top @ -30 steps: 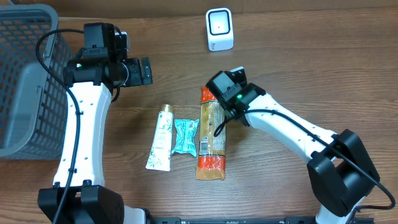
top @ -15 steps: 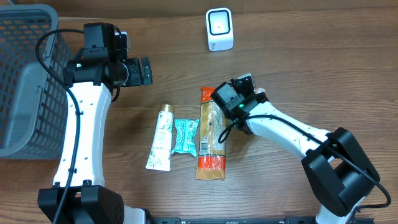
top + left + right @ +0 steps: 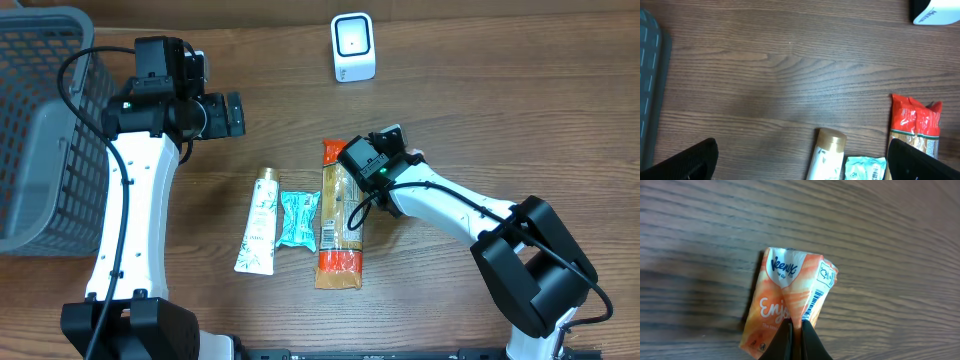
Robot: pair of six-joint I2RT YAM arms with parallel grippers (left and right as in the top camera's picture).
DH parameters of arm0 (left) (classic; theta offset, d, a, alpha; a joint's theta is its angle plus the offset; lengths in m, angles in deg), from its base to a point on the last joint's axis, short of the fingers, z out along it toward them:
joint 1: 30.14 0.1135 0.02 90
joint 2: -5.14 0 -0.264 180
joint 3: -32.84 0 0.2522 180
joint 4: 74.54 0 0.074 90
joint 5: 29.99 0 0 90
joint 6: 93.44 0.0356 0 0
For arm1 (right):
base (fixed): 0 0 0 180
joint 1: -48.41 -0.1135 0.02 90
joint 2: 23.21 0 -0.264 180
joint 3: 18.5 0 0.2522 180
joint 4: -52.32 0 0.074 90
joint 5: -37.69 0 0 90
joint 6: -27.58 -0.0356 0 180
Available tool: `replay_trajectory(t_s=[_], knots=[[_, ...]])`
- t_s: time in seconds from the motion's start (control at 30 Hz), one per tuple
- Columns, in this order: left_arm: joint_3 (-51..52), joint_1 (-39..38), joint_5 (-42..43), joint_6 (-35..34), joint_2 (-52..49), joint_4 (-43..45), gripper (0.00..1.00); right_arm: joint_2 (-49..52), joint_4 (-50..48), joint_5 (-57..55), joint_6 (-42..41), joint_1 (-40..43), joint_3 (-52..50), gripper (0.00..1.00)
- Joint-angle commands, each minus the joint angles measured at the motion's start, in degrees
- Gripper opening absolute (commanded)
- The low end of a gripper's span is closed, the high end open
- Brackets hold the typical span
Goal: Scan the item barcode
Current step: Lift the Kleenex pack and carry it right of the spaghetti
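Bright, even light w/ soft shadows; wrist views slightly blurry, overhead sharp

Left wrist view: the scanner (image 3: 935,12) is cut off at 1 o'clock, the basket (image 3: 647,75) at 9, and the tube (image 3: 825,155), pouch (image 3: 865,169) and bag (image 3: 915,130) at 5. Right wrist view: the right gripper (image 3: 796,330) hides the pack (image 3: 790,300) at its 6 o'clock end.

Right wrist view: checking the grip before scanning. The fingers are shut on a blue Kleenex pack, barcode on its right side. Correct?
No: the Kleenex pack is orange, not blue. The right wrist view shows the fingers shut on it, barcode on its right side.
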Motion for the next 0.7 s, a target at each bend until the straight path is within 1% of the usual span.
replay_trajectory(t_s=[0.0,0.03,0.07,0.17,0.2,0.3,0.67], knots=[[-0.66,-0.11,-0.35,-0.79,0.26,0.22,1.0,0.02,-0.35,1.6,0.2,0.15,-0.26,0.04],[-0.66,-0.11,-0.35,-0.79,0.26,0.22,1.0,0.02,-0.33,1.6,0.2,0.17,-0.26,0.05],[-0.66,-0.11,-0.35,-0.79,0.26,0.22,1.0,0.02,-0.28,1.6,0.22,0.17,-0.26,0.09],[-0.66,-0.11,-0.35,-0.79,0.26,0.22,1.0,0.02,-0.28,1.62,0.2,0.17,-0.26,0.26],[-0.66,-0.11,-0.35,-0.79,0.26,0.22,1.0,0.02,-0.31,1.62,0.17,0.17,-0.26,0.29],[-0.66,-0.11,-0.35,-0.79,0.26,0.22,1.0,0.02,-0.31,1.62,0.17,0.17,-0.26,0.31],[-0.66,-0.11,-0.35,-0.79,0.26,0.22,1.0,0.0,-0.85,1.9,0.2,0.17,1.68,0.3]])
